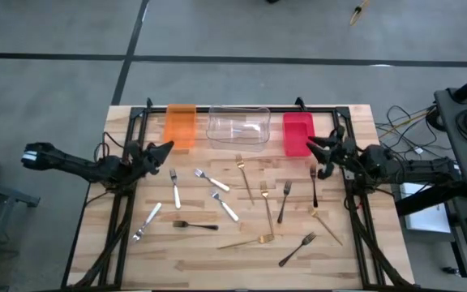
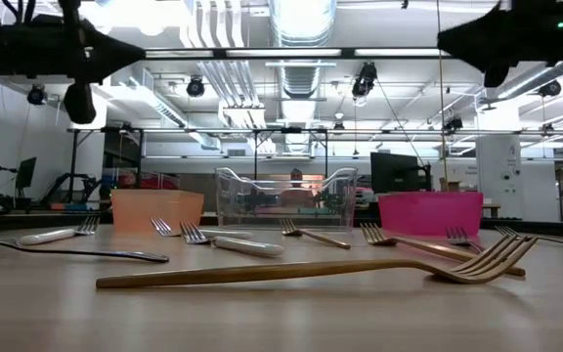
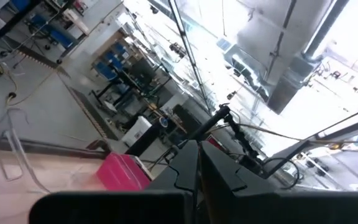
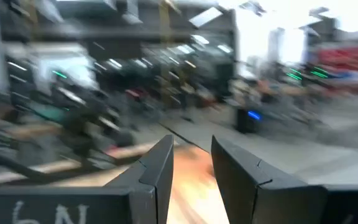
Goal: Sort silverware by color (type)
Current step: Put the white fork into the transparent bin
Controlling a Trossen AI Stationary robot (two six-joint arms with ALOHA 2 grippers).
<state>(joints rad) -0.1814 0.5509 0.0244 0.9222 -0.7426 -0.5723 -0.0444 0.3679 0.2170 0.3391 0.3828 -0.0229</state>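
Observation:
The silverware lies scattered flat on the wooden table point(image 1: 193, 268). There are white-handled silver forks point(image 1: 174, 188) toward the left. Gold forks point(image 1: 267, 209) lie in the middle; one gold fork point(image 2: 311, 269) is nearest in the low view. Black forks point(image 1: 284, 200) lie in the middle and toward the right. My left gripper point(image 1: 165, 148) hovers shut above the table's far left, beside the orange bin, and holds nothing point(image 3: 197, 146). My right gripper point(image 1: 316, 154) hovers above the far right, by the red bin. Its fingers stand apart with nothing between them point(image 4: 191, 146).
Three bins stand in a row along the far edge: orange point(image 1: 180, 126), clear point(image 1: 238, 126) and red point(image 1: 297, 132). Black frame rails point(image 1: 116, 219) run along the table's left and right sides. Bare wood lies along the near edge.

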